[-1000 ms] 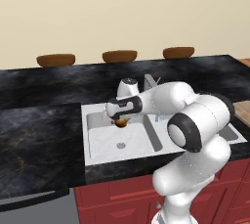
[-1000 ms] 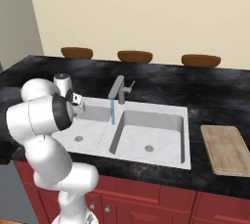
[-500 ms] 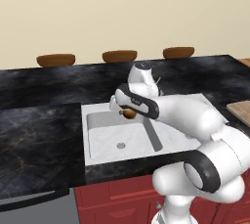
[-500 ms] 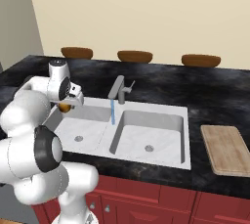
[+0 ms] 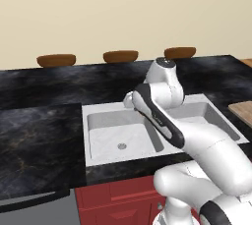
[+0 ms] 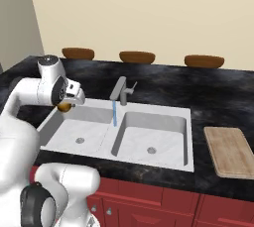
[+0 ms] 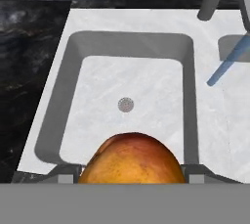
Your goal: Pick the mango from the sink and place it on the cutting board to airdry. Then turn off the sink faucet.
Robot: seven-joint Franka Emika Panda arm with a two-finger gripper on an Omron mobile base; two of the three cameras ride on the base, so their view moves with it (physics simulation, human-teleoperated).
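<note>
Lifted since a second ago, the mango (image 7: 132, 159) now rides in the gripper (image 6: 69, 103) above the sink's (image 6: 163, 156) left basin, clear of its rim.
Fingers pinch the mango between them. Two basins, two drains, one faucet (image 6: 122, 90) running a blue stream; one cutting board (image 6: 229, 150) lies right of the sink, three brown stool backs behind it.

Both base views look forward and down from behind the arm, one from its left, one from its right, sharing the sink (image 5: 147, 135) and counter (image 6: 213, 94). The hand view sits close above the gripper (image 7: 132, 176), looking steeply down into the basin beneath it.
</note>
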